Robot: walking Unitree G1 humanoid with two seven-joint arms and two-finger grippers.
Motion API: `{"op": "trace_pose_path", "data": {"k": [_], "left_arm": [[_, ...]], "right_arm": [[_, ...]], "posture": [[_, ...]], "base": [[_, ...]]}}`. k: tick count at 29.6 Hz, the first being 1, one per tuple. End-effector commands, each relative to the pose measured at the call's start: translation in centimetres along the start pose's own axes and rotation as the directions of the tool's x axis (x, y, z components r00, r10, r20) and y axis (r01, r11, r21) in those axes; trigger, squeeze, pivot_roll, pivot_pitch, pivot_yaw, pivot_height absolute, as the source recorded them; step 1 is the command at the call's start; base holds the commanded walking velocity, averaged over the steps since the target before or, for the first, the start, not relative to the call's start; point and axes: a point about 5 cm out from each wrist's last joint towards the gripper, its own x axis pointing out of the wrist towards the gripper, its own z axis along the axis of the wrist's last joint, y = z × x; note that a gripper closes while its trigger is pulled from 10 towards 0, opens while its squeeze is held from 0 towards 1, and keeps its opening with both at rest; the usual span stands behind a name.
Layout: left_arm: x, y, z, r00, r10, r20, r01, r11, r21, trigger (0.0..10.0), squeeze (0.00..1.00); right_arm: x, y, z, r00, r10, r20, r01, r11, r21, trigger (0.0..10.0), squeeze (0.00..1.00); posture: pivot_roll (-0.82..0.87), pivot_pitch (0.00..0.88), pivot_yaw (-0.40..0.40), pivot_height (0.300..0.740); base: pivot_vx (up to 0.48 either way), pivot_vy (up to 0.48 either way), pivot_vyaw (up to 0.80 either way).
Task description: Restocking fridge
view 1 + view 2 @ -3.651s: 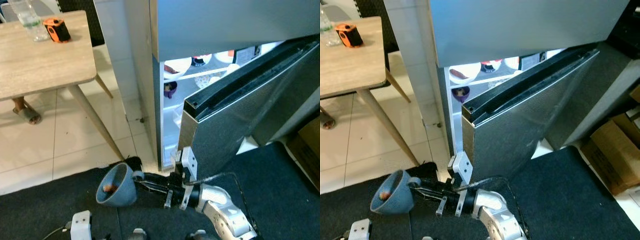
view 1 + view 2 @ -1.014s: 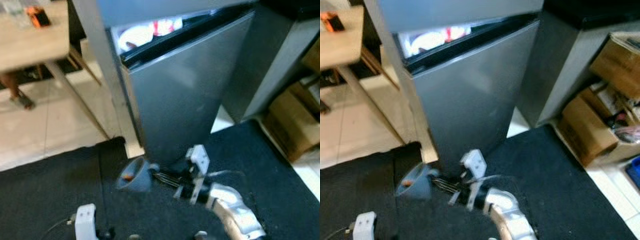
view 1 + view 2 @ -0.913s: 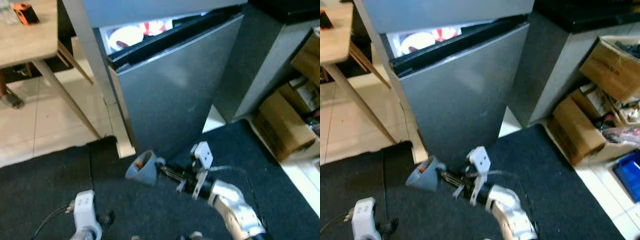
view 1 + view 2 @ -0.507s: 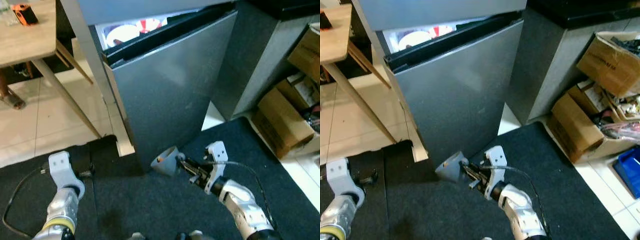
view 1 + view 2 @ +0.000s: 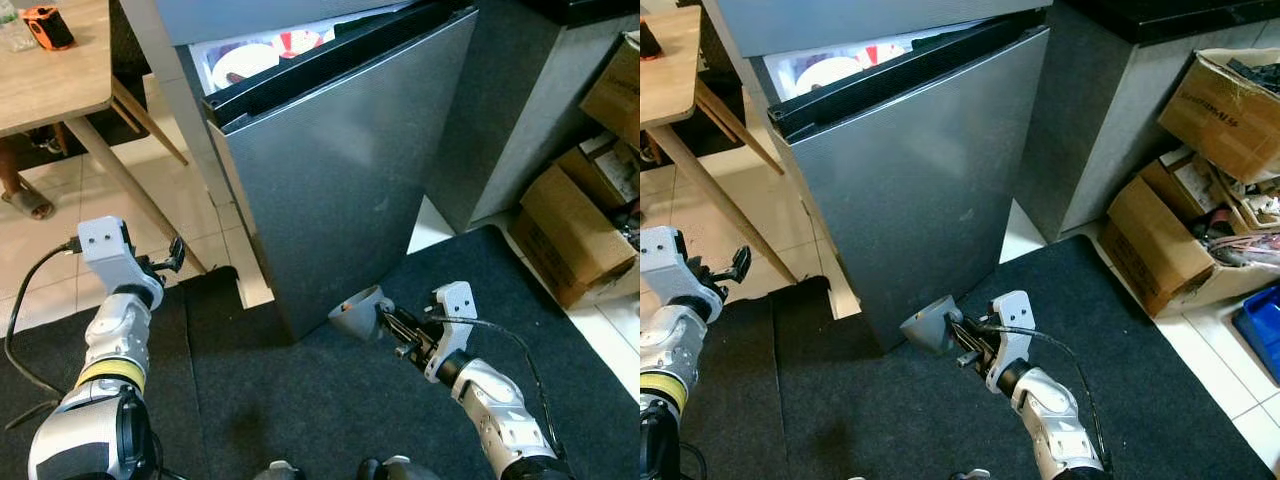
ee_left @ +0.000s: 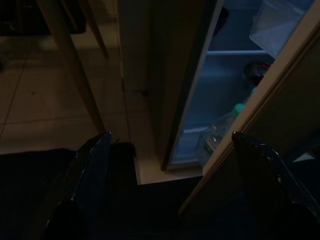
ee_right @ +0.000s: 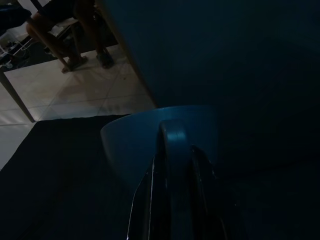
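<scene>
- The right gripper (image 5: 385,320) had its black fingers (image 7: 176,200) closed on the handle of a blue-grey cup (image 5: 358,312), gripping it low, just in front of the fridge door's bottom edge.
- The cup was tilted a little, its mouth facing up; what lay inside could not be made out.
- The left gripper (image 5: 172,257) was raised at the robot's left, its fingers (image 6: 95,165) spread open and holding nothing, pointed at the gap beside the door.
- The fridge door (image 5: 340,180), plain grey metal, stood partly open, with a lit strip of the interior showing along its top.
- Through that strip, white dishes (image 5: 243,62) sat on a shelf; the left wrist view showed a shelf and bottles (image 6: 220,131) inside.
- A dark carpet (image 5: 1160,400) covered the floor under both arms; pale floor tiles (image 5: 60,240) lay beyond it on the left.
- A wooden table (image 5: 55,75) stood to the left, carrying an orange-and-black object (image 5: 49,24).
- Cardboard boxes (image 5: 1200,170) were stacked at the right, beside a grey cabinet (image 5: 1110,110).
- A person's legs (image 7: 65,25) showed beside a table leg in the right wrist view.
</scene>
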Motion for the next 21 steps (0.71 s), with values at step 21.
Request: {"op": "trace_pose_path", "data": {"k": [21], "left_arm": [[-2.4, 0.1, -5.3, 0.986, 0.015, -0.165, -0.020, 0.999, -0.028, 10.0, 0.00]], "right_arm": [[0.6, 0.6, -0.1, 0.999, 0.039, 0.018, -0.039, 0.999, 0.002, 10.0, 0.00]], "posture": [[-0.07, 0.199, 0.035, 0.740]], "base": [[0.000, -0.176, 0.00]]}}
